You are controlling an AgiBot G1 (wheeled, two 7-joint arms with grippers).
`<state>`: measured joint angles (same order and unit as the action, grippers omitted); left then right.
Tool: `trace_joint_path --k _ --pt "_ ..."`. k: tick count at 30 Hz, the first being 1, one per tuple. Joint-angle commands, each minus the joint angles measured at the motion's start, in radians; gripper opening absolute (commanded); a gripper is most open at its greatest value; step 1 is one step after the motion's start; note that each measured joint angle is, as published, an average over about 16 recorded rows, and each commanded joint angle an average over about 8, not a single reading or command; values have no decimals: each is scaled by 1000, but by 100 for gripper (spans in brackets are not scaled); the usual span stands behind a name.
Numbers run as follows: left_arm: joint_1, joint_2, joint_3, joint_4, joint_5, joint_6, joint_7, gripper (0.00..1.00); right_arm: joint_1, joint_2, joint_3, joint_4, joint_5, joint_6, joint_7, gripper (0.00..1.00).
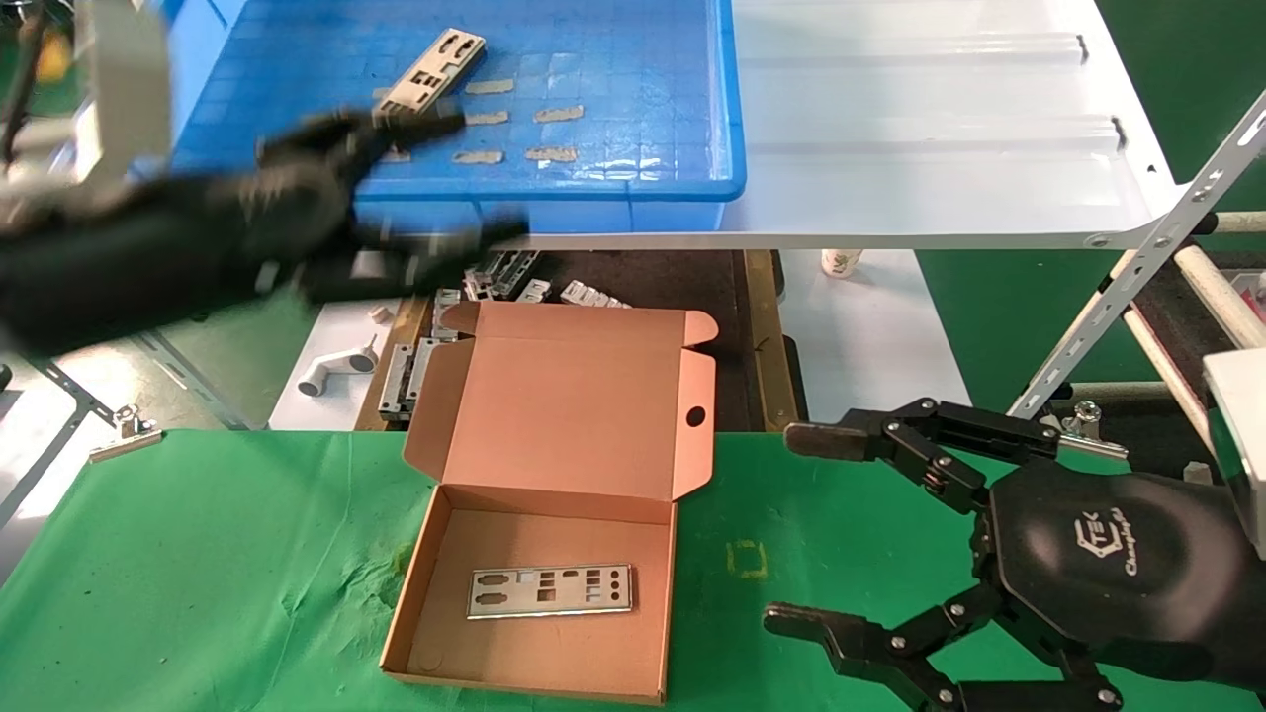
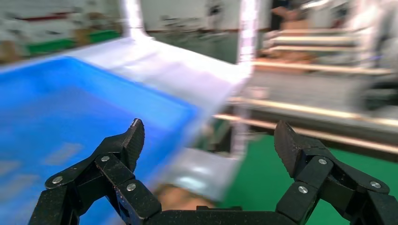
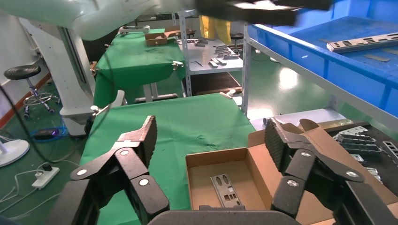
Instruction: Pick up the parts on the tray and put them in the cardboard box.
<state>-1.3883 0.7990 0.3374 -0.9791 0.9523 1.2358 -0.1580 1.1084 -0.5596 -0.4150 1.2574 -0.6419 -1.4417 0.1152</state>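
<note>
The left gripper [image 1: 465,173] has its jaws released and wide, nothing between them; it hangs over the near rim of the tray [image 1: 727,119], one finger reaching over the tray floor, the other out over the front wall. From those jaws, the one part left in the tray [image 1: 431,71] lies just at 12 o'clock, beside the upper fingertip; whether they touch I cannot tell. Tan tape patches [image 1: 559,114] sit on the floor at 2 o'clock of the gripper. The tray rests on a white shelf [image 1: 940,129] that runs off toward 3 o'clock.

At 5 o'clock of the left gripper, well apart, the box [image 1: 554,593] stands open on the green cloth [image 1: 198,574], lid up. One part [image 1: 550,591] lies flat on its floor.

The right gripper [image 1: 791,529] is parked at 3 o'clock of the box, jaws spread and empty.

By my reading the task is about half done: one part boxed, one to fetch, the grasp on it not yet made. Loose brackets [image 1: 499,277] lie under the shelf.
</note>
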Motion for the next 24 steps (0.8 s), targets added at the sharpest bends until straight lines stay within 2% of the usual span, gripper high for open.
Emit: trace_joint_path --k 1,7,12,18,24 --pt "-68 36 14 61 53 -51 12 100 0 0 0 0 0 0 0 0" --pt "-264 147 78 326 197 -134 76 100 0 0 0 0 0 0 0 0" --pt "-387 225 115 537 276 -184 141 100 0 0 0 0 0 0 0 0" --pt "-490 304 141 742 334 -302 181 100 0 0 0 0 0 0 0 0" --pt "-547 365 156 864 368 -437 197 100 0 0 0 0 0 0 0 0"
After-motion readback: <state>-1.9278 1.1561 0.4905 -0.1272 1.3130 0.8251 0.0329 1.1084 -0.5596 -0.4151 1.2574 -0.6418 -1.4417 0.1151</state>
